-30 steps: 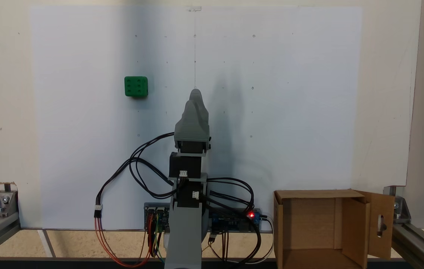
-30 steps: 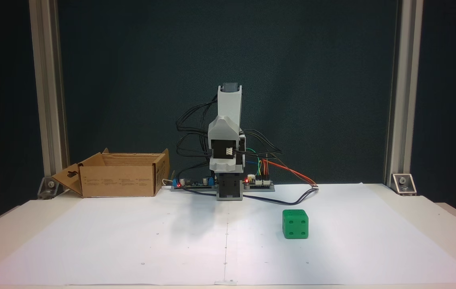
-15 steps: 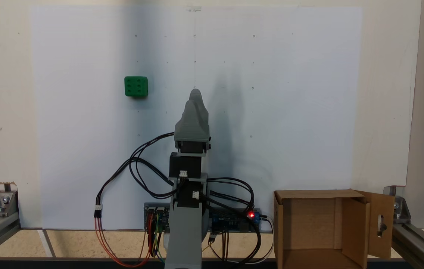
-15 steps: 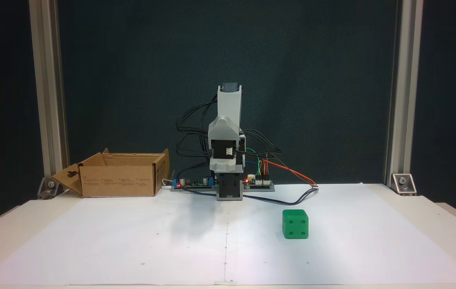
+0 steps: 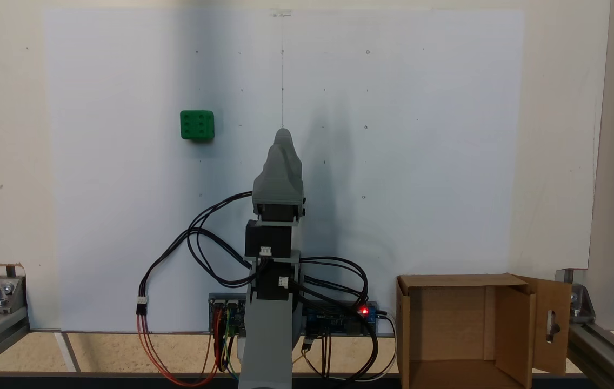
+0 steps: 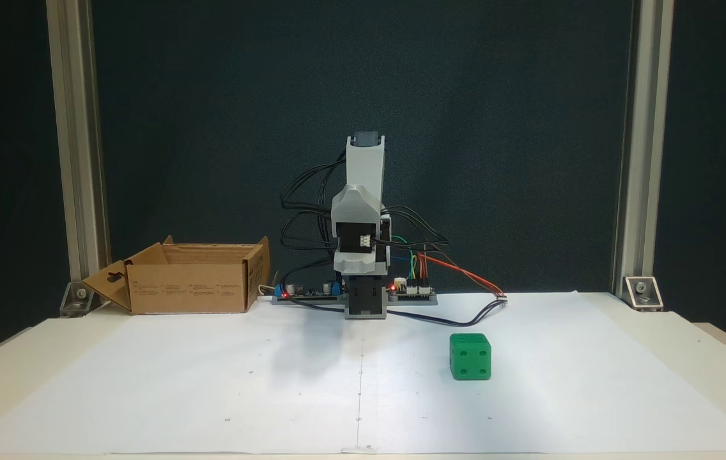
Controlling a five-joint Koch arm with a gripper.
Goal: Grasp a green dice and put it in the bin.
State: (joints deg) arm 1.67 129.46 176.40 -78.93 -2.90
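White paper sheet (image 5: 420,162) — rounded green dice (image 5: 197,125), corrugated bin (image 5: 469,329); pincer (image 5: 284,135) gap indiscernible.

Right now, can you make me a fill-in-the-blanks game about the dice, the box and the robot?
1. The dice is coloured ____.
2. In a fixed view, the dice face turned toward the camera shows ____ pips.
3. The bin is made of brown ____.
4. The dice sits on the white paper, so the bin is ____.

Missing words: green; four; cardboard; empty
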